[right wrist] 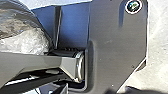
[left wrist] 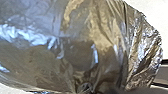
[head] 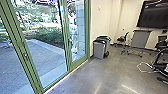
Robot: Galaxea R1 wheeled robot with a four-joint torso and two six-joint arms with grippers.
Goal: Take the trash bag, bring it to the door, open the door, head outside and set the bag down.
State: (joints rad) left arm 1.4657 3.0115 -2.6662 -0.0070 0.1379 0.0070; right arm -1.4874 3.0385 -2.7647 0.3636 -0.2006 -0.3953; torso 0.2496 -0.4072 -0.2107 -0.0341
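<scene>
1. Nearest, the trash bag (left wrist: pixel 75 47), shiny, see-through plastic, bulges large before the left wrist camera; crumpled plastic also shows beside the robot's dark plate in the right wrist view.
2. How far the left gripper or right gripper is open, and whether either has hold of the bag, I cannot tell.
3. Green-framed glass panels (head: pixel 47 45) stand along the robot's left, paving (head: pixel 47 56) outside them.
4. A white cable (head: pixel 141 67) loops near dark equipment (head: pixel 160 67).
5. A grey bin (head: pixel 99 50) stands by the frame's end.
6. Farther: a wheeled chair (head: pixel 122 38), then a black wall screen (head: pixel 153 15).
</scene>
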